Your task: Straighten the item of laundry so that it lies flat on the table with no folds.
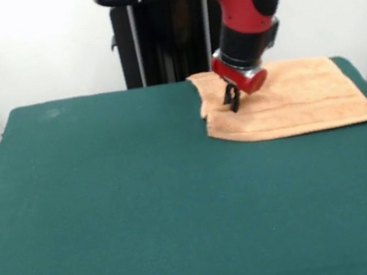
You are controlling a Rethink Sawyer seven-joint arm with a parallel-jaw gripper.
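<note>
So here's the setup: the red and black arm comes down from above with its black end effector (pixel 232 98) hanging right over the small light orange-tan terry towel (pixel 289 100). The tips look pinched close together and sit at or just above the cloth, but from where I'm standing I honestly can't tell if they've got a bit of fabric between them or are only touching the surface.

The towel lies mostly off to one side of the end effector, towards the right of the front view, spreading out to the far right corner of the big dark green felt-covered bench (pixel 125 209). The end effector is near the towel's left edge, which looks uneven: there's a little notch or step in the outline just left of and below the tips, so that side seems doubled over or rumpled. A fold line or woven stripe runs across the towel below the end effector, parallel to the near edge. The rest of the towel looks pretty flat.

Behind the end effector stands the black pedestal (pixel 160 36).
</note>
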